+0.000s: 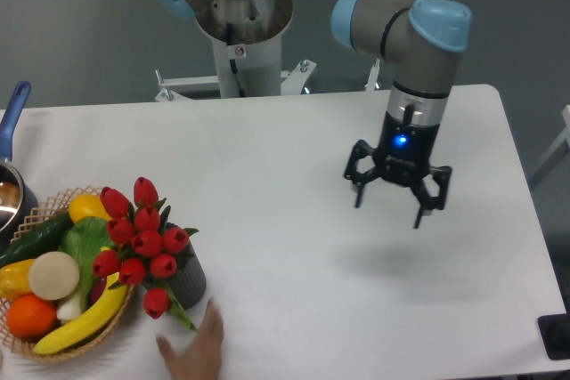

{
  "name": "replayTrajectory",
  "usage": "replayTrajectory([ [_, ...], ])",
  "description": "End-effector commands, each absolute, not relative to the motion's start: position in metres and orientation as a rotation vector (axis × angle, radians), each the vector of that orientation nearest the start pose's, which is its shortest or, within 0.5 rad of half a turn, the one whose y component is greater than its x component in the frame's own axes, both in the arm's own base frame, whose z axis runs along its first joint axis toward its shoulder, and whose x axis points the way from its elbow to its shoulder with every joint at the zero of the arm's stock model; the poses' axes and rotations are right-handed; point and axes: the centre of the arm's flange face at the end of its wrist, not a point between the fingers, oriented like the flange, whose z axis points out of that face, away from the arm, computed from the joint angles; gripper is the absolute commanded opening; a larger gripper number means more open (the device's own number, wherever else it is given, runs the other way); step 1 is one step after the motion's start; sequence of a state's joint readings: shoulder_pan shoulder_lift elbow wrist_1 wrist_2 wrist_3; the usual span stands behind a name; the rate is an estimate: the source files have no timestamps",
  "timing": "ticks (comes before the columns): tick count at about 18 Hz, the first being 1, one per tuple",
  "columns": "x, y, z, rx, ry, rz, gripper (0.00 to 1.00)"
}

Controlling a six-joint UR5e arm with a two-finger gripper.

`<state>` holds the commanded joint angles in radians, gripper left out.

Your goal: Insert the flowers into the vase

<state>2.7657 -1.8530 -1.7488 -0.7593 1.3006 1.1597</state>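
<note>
The flowers (142, 246) stand in the vase (189, 280), well apart from the open hand (389, 208).

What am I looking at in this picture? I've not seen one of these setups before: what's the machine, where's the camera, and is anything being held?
One fixed camera looks down at a white table from the front. The grey and blue machine is a robot arm. Its black two-fingered hand hangs open above the table's right side, holding nothing. At the left, red tulip flowers stand in a short dark grey vase. Beside them is a wicker basket of fruit and vegetables, and a pot with a blue handle shows at the edge. A person's hand reaches in from below, near the vase.
</note>
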Motion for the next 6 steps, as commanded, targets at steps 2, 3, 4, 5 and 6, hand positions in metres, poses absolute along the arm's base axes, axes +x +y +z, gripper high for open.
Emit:
replayTrajectory([
  [2, -0.511, 0.352, 0.341, -2.790, 0.024, 0.307, 1.00],
  [3, -0.519, 0.348, 0.347, -2.822, 0.062, 0.299, 1.00],
  [4, -0.527, 0.348, 0.351, -2.857, 0.103, 0.277, 1.00],
  [5, -0.536, 0.348, 0.356, -2.897, 0.135, 0.259, 1.00],
  [6, -0.548, 0.348, 0.357, -2.942, 0.149, 0.242, 1.00],
])
